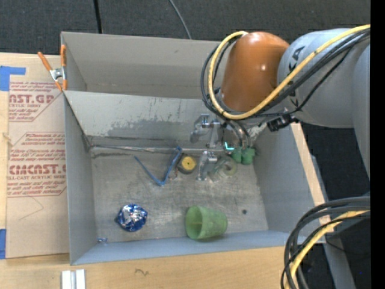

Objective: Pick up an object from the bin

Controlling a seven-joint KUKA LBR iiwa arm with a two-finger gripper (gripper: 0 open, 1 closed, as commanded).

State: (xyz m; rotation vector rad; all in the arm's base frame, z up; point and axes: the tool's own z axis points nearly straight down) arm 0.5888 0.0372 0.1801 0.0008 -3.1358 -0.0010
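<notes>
Cup (204, 223), ball (132, 217), disc (187, 164), wire (157, 172): one each

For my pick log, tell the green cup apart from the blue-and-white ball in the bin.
Colour: the green cup is plain pale green; the blue-and-white ball is mottled. Shape: the cup is smooth and tapered, lying on its side; the ball is crumpled and roundish. Size: the cup looks larger than the ball. Both lie loose on the bin floor near the view's lower wall.

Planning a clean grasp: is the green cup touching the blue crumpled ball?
Apart. The camera view shows bare bin floor between the green cup and the blue crumpled ball.
</notes>
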